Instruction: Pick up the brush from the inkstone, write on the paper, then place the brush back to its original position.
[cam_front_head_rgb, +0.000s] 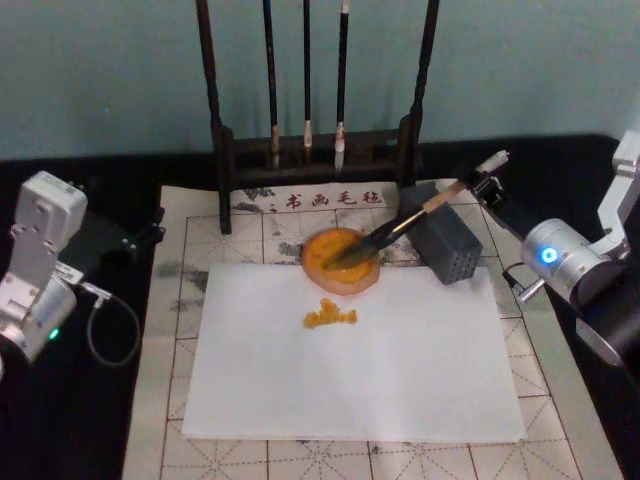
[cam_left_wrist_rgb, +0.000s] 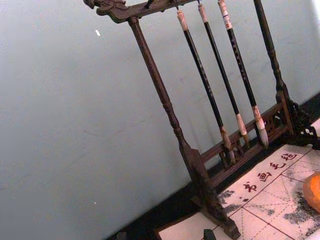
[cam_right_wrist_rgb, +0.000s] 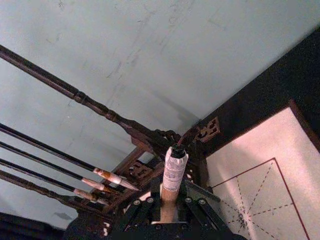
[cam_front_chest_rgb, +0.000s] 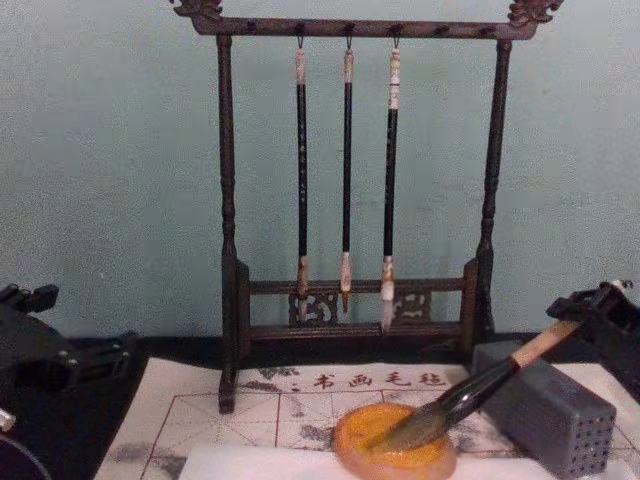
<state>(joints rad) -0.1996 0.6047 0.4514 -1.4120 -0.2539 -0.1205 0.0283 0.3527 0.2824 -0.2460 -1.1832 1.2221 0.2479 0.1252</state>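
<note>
The brush lies slanted, its bristles in the orange inkstone and its tan handle across the grey block. My right gripper sits at the handle's upper end and is shut on it. In the right wrist view the white-ended handle stands between the fingers. From the chest, the brush runs from the inkstone up to the right gripper. The white paper lies in front of the inkstone and bears an orange mark. My left gripper is parked at the left, off the mat.
A grey block with holes stands right of the inkstone. A dark wooden rack with three thin hanging brushes stands behind it. The beige felt mat with red grid lines lies under the paper on the black table.
</note>
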